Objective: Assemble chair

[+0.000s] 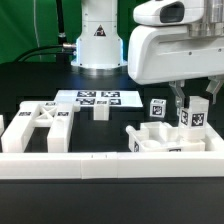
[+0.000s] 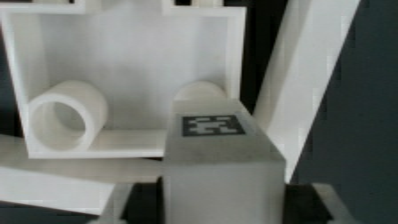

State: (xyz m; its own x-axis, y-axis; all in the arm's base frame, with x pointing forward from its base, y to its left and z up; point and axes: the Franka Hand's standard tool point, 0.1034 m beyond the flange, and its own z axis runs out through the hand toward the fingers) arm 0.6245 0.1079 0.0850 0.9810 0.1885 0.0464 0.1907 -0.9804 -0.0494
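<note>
Your hand hangs at the right of the exterior view, under its bulky white housing, and it is pinching a tagged post. The post stands upright between the two fingers, its black-and-white tag facing the camera. In the wrist view the same post fills the middle, tag on its top face, and the dark fingers sit tight against both of its sides with no gap showing.

Just beside the held post, toward the exterior view's left, a small tagged cube sits free of the hand. The held post rises at the right corner of the cut-out panel, which lies low in the right half of the frame. Whether the held post's foot touches that panel you cannot tell. The wrist view shows the panel's white frame behind the post, with a rounded white piece against it.

Well apart from the hand, at the exterior view's left, lies the cross-braced side. A small block sits near the centre, in front of the marker board. The border rail runs across the lower frame on the dark tabletop.
</note>
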